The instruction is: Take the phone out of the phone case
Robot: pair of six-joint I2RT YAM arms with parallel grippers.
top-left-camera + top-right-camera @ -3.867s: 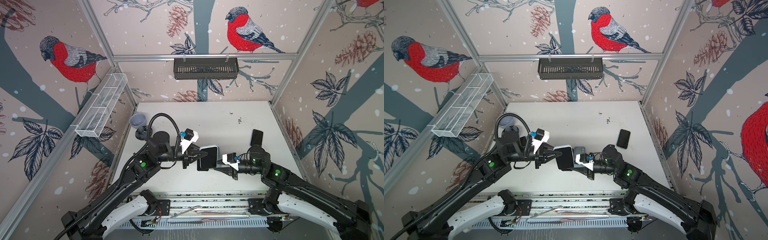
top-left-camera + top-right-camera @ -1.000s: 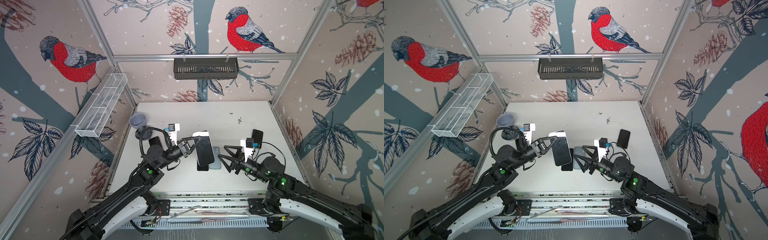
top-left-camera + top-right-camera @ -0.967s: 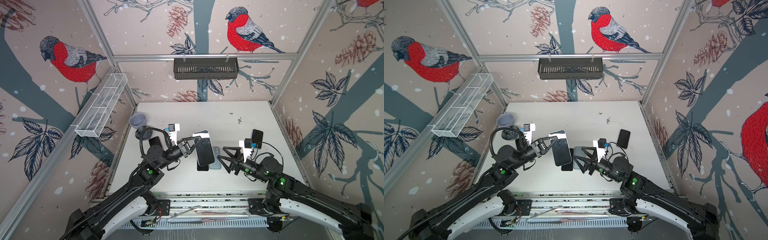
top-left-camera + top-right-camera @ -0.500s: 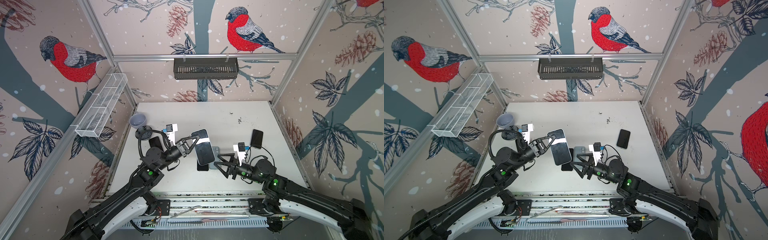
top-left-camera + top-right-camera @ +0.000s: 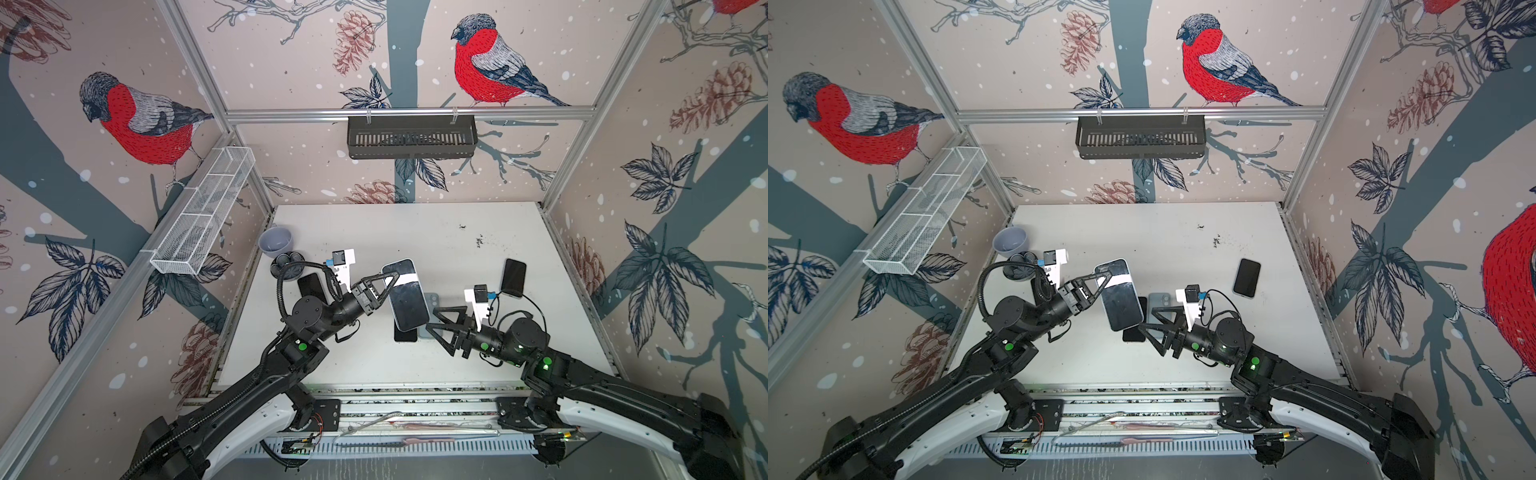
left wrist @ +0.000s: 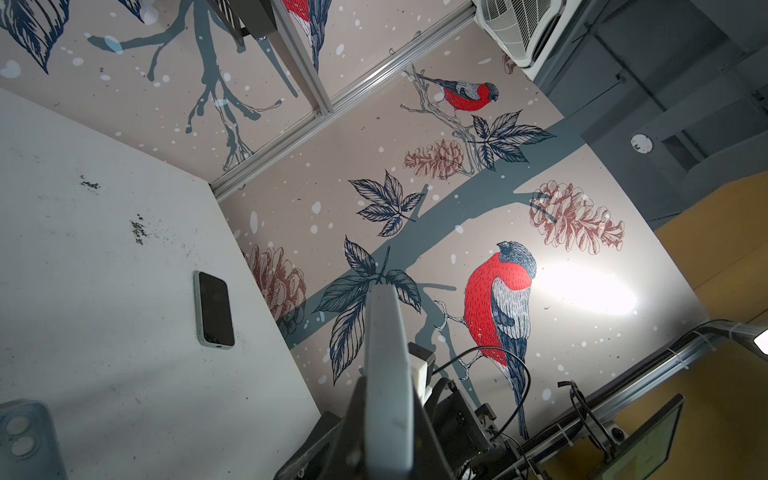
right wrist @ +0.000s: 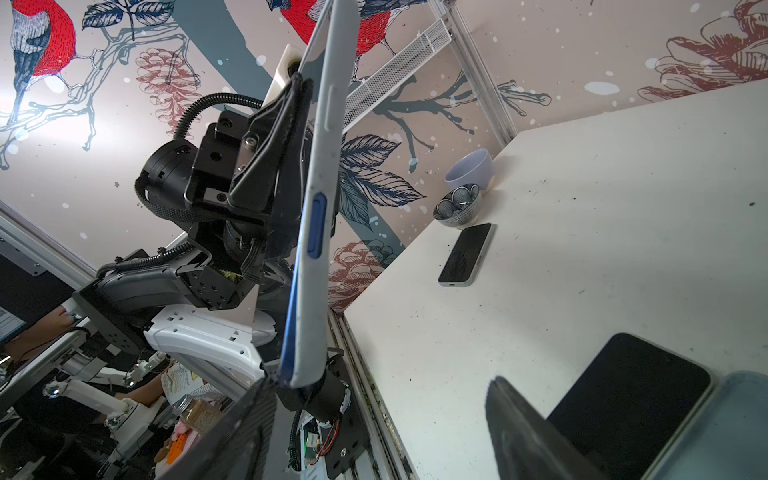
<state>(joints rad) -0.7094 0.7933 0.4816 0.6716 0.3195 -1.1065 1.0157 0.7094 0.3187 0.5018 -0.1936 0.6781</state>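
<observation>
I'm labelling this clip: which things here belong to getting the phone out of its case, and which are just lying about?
Job: cased phone, left gripper shut on it, open right gripper.
Lying about: phone near right wall, phone beside bowls, dark phone, blue-grey phone, grey bowl, patterned bowl.

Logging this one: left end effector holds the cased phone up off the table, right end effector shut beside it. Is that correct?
Not quite. The right end effector is open, its jaws spread wide, as both top views show. The rest stands: the left end effector holds the cased phone up off the table.
</observation>
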